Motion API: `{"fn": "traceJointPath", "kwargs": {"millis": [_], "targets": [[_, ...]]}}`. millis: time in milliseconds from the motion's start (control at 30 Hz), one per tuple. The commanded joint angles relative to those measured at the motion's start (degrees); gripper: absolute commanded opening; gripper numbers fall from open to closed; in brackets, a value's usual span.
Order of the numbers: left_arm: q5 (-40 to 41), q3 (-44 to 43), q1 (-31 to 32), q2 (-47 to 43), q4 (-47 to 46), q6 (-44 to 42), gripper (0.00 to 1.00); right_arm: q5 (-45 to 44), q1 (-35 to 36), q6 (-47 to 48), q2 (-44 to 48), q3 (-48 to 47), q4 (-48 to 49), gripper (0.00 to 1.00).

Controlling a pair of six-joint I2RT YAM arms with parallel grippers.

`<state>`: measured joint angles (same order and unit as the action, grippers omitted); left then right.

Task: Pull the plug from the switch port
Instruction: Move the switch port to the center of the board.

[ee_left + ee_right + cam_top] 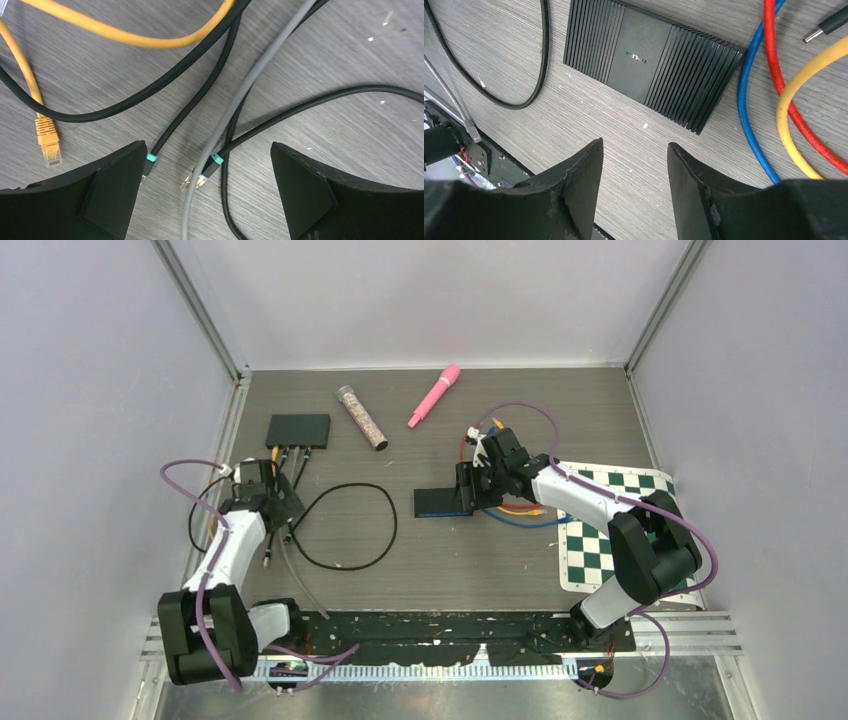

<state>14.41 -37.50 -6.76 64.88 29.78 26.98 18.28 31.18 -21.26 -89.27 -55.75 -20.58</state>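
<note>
Desk (pixel 480 565): grey woodgrain, pale walls (pixel 430 300) on three sides. Also left gripper (pixel 208 150) and right gripper (pixel 635 150): left spread wide, right part open, both holding nothing.

1. The whole table (pixel 450 570) is seen from above and behind.
2. Loose cables (pixel 191 95) are viewed closely, downward, from the left wrist.
3. A ribbed switch (pixel 649 65), also seen overhead, is viewed closely from the right wrist.

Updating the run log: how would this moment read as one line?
left gripper open, over loose cable ends | right gripper part open, above black switch | nothing gripped
</note>
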Motion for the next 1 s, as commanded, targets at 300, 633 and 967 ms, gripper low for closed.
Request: {"fn": "traceJointPath", "kwargs": {"millis": [300, 633, 967], "targets": [[-8.2, -1.5, -1.7, 6.9, -0.8, -0.3, 0.88, 2.0, 0.3, 1.2, -0.9, -2.1, 1.2, 0.57], [-21.9, 0.2, -1.7, 8.1, -2.6, -0.8, 0.49, 2.3, 0.3, 1.5, -1.6, -1.8, 1.3, 0.57], [-26.7, 6.8, 1.9, 2.1, -0.1, 2.1, 0.13, 3.1, 0.4, 2.0, -2.3, -1.9, 1.4, 0.57]]}}
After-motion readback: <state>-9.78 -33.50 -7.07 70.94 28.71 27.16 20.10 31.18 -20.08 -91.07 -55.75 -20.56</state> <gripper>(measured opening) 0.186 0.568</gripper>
